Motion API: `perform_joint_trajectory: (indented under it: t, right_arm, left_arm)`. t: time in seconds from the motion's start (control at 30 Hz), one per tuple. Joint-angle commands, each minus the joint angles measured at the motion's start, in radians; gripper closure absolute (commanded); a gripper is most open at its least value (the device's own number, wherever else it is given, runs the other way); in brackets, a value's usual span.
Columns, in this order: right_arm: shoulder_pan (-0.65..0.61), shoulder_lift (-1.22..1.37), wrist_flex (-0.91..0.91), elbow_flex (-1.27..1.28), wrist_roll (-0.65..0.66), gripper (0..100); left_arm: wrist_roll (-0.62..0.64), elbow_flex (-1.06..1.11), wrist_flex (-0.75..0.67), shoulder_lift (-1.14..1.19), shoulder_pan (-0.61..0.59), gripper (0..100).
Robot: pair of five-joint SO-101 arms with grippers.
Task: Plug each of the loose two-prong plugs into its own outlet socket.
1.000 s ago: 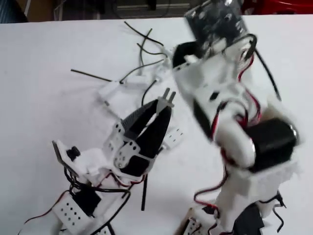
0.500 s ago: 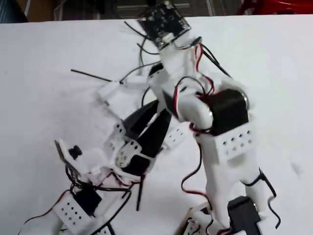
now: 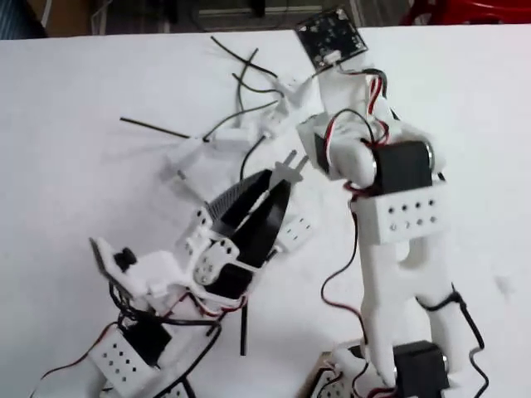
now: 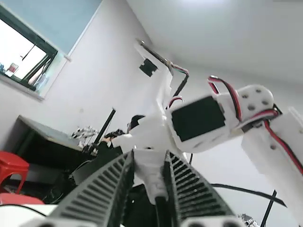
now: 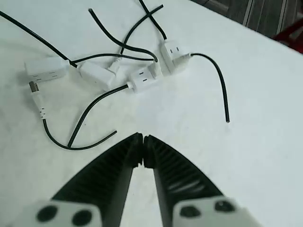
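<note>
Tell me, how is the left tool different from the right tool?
The left tool is clamped on a white two-prong plug, while the right tool is shut on nothing. The left tool tilts upward, away from the table, while the right tool faces down toward the outlets lying there. Both tools are dark and ribbed.

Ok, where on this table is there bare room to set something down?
Bare table spreads left of the loose black cable, and again right of the right arm, toward the table's right edge. The middle is crowded: sockets and cables tangle there, with the left gripper holding a plug close by.
</note>
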Motion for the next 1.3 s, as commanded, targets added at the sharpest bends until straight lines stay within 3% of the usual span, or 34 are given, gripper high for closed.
perform_joint_trajectory:
  t: [0.0,0.1,0.47,0.63,0.83,1.07,1.27]
  right_arm:
    - [0.016,-0.082,-0.022,-0.02,0.031,97.8]
    - [0.033,-0.116,-0.019,-0.06,0.034,97.8]
    - [0.239,-0.143,-0.013,-0.187,0.034,97.8]
    - [0.384,-0.136,0.067,-0.186,0.034,97.8]
    - [0.613,-0.134,0.185,-0.184,0.043,97.8]
    - [0.785,-0.143,0.18,-0.018,0.226,97.8]
    - [0.928,-0.143,0.005,0.221,0.31,97.8]
  left_arm:
    - [0.006,-0.012,-0.012,-0.012,0.008,98]
    - [0.005,-0.011,-0.008,-0.008,0.008,98]
    - [0.009,-0.106,0.264,-0.008,0.008,98]
    - [0.011,-0.127,0.288,-0.005,0.01,98]
    - [0.011,-0.259,0.5,0.027,0.013,98]
    - [0.101,-0.491,0.528,0.464,0.01,98]
    - [0.147,-0.812,0.821,0.828,0.015,98]
